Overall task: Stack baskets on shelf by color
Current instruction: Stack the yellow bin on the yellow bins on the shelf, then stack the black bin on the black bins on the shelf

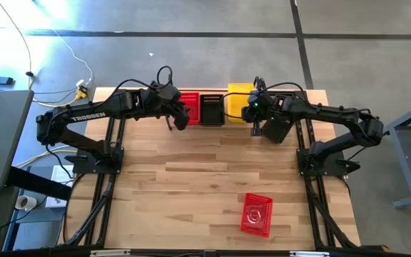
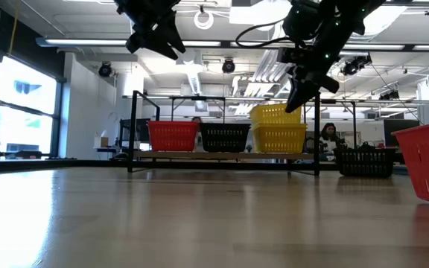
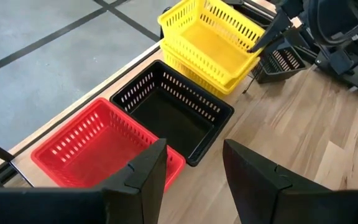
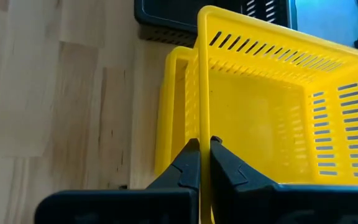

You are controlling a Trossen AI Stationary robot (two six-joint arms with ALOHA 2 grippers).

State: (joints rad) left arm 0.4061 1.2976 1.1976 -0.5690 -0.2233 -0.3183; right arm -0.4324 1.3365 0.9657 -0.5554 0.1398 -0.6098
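Baskets (image 1: pixel 211 108) on shelf (image 2: pixel 222 155); right pincer (image 4: pixel 204 163) pinching yellow basket (image 4: pixel 272 124) rim, left pincer (image 3: pixel 194 165) agape.

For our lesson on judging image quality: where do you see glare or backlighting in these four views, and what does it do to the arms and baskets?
High view: bright glare washes the floor at upper left. Low view: ceiling lights and a window backlight both arms into silhouettes, while the red basket on the shelf stays clear. Left wrist view: even light. Right wrist view: the right gripper grips the upper yellow basket, evenly lit.
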